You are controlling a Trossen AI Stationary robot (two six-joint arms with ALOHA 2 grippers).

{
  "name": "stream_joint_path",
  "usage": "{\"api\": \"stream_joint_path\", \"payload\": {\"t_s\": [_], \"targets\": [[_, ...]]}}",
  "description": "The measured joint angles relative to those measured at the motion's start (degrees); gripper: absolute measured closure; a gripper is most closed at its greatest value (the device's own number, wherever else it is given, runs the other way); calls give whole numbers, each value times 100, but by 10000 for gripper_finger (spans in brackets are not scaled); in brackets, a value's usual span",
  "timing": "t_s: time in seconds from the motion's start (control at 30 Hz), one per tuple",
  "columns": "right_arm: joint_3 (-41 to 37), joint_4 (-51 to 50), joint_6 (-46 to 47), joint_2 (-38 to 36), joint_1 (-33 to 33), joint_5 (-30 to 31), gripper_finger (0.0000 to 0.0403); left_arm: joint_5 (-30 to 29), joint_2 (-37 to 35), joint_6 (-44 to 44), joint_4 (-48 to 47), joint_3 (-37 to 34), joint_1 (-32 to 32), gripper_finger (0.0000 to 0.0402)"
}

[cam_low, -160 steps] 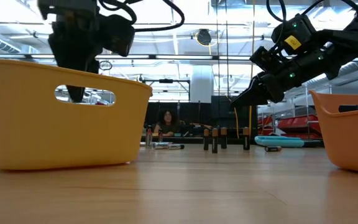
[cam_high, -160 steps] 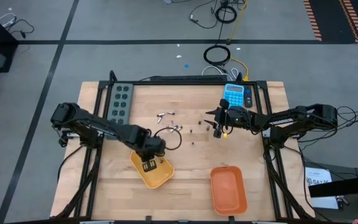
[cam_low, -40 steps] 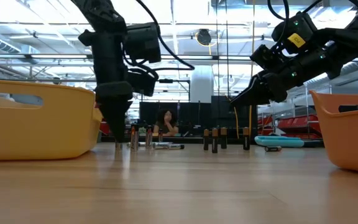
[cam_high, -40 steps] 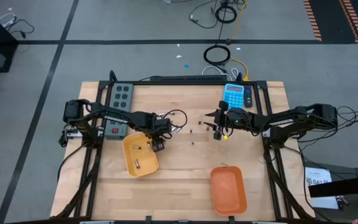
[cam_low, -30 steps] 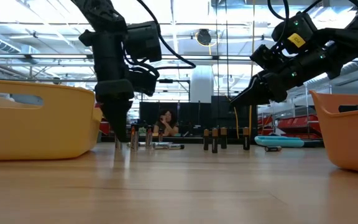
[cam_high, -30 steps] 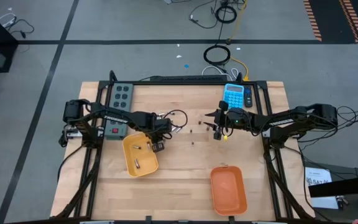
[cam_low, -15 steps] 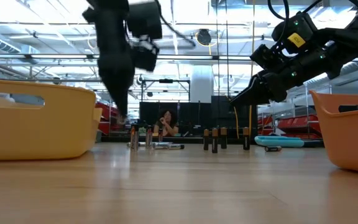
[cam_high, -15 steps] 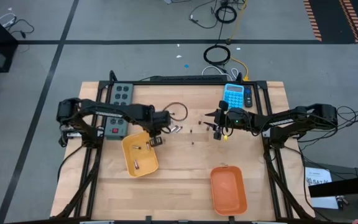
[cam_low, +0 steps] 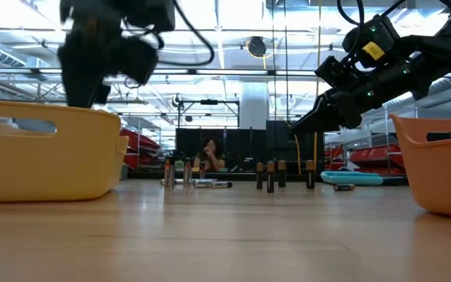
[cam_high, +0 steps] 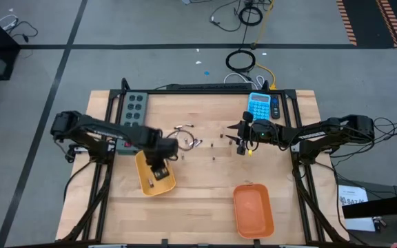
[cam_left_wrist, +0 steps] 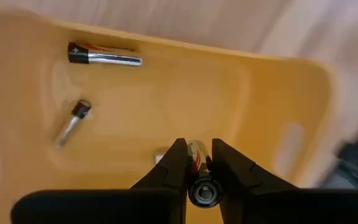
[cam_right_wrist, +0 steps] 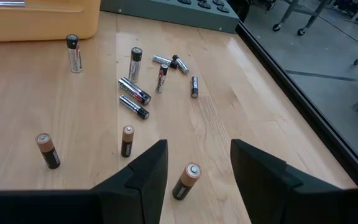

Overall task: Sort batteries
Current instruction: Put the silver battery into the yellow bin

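Clamping a battery point(cam_left_wrist: 199, 168), left end effector point(cam_left_wrist: 197, 180) above yellow tray point(cam_high: 143, 180), right end effector point(cam_right_wrist: 194, 163) apart.

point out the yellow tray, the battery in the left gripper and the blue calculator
yellow tray point(cam_left_wrist: 278, 81), left wrist view, bare floor
held battery point(cam_left_wrist: 202, 191), left wrist view, its end cap
blue calculator point(cam_high: 258, 105), high view, its keypad

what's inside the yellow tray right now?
Two silvery batteries lie loose on the floor of the yellow plastic tray. The left tool hovers above, shut on a third battery, and hides the floor beneath it.
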Motion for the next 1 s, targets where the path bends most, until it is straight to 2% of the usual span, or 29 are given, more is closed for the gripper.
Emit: {"api": "stream_joint_path", "payload": {"t_s": [0.13,0.23,0.3,0.43,0.6,0.83,1.0], "targets": [[-1,0,6,0,2,-2,236,-284,105,-434,270,-344,-343,285],[0,13,70,-1,21,-2,236,-351,110,-572,306,-311,-470,238],[0,23,103,0,50,-1,236,-349,103,-587,235,-166,-477,222],[-1,156,107,0,101,67,236,-530,64,-439,187,396,-462,215],[1,223,58,0,118,149,236,-2230,131,73,519,625,-423,214],[1,210,-22,0,118,151,236,-2729,782,844,1250,594,-73,213],[1,171,-44,0,114,151,236,-3020,960,1355,1290,592,31,213]]}}
